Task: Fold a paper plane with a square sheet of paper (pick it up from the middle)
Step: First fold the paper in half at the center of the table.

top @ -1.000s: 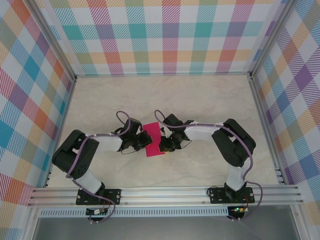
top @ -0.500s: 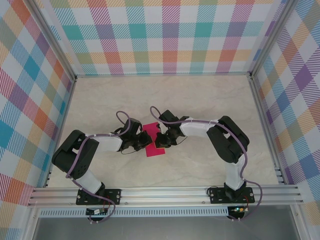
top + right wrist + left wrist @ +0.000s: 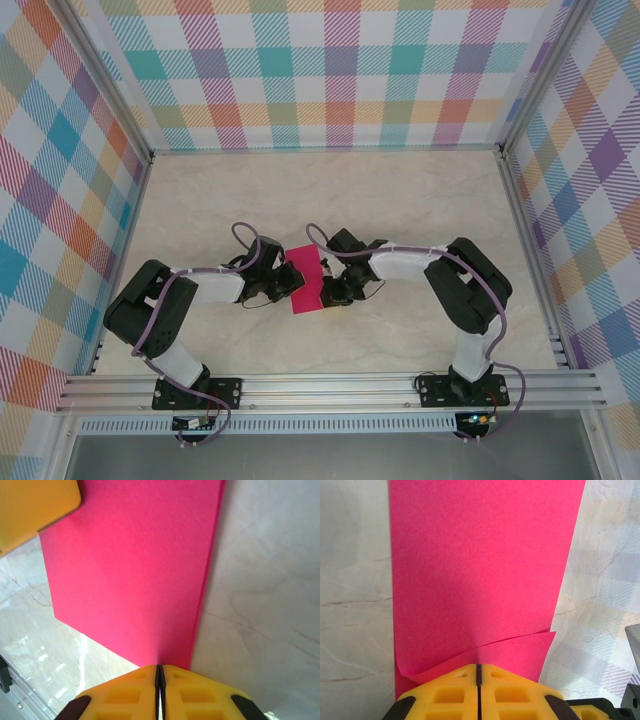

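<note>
Centre frame: square sheet of paper (image 3: 303, 272), left pincer (image 3: 478, 666) and right pincer (image 3: 159, 668) clenched on it. I'd align edges before creasing.

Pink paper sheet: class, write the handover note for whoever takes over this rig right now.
Left gripper: shut on the pink sheet, at one side.
Right gripper: shut on its opposite side.
Sheet: held between the two arms, over the near middle of the table.
Done: sheet gripped; a folded-over layer shows in the left wrist view.
Left: the remaining creases; no pointed plane shape yet.
</note>
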Tool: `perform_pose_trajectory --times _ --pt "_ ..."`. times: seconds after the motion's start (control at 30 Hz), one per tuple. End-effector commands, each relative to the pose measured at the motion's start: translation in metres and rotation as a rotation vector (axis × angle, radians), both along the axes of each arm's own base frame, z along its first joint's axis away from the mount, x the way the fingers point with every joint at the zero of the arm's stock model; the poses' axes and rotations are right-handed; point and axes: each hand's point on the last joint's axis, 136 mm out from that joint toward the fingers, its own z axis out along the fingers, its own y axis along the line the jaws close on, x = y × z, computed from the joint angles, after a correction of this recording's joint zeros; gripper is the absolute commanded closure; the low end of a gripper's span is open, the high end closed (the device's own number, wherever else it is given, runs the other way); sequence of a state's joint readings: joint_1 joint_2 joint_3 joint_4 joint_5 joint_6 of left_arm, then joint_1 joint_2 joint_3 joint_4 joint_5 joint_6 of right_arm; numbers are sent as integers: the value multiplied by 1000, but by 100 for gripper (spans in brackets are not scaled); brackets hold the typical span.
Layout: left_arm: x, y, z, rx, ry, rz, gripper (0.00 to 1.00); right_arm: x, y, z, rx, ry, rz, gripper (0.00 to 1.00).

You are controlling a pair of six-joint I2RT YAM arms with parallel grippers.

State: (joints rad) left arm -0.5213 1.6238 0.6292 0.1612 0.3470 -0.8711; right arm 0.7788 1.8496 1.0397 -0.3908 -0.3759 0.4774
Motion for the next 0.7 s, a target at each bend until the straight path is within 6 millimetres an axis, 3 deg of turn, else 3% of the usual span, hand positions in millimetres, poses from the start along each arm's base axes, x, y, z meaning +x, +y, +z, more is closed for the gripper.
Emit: perform_pose_trajectory --times 0.0,0.2,0.3,0.5,0.67 --pt "-23 31 -36 138 130 45 93 -17 -25 -7 -82 44 7 89" --pt "-15 16 -20 65 83 9 88 15 -16 30 -13 -108 -90 86" --pt "-6 7 -1 29 37 -11 82 36 -13 42 15 -172 -174 78" --pt "5 4 38 6 -43 -6 68 64 0 36 19 -183 -253 62" --pt "0 19 39 64 -44 35 58 78 20 34 52 -184 -233 61"
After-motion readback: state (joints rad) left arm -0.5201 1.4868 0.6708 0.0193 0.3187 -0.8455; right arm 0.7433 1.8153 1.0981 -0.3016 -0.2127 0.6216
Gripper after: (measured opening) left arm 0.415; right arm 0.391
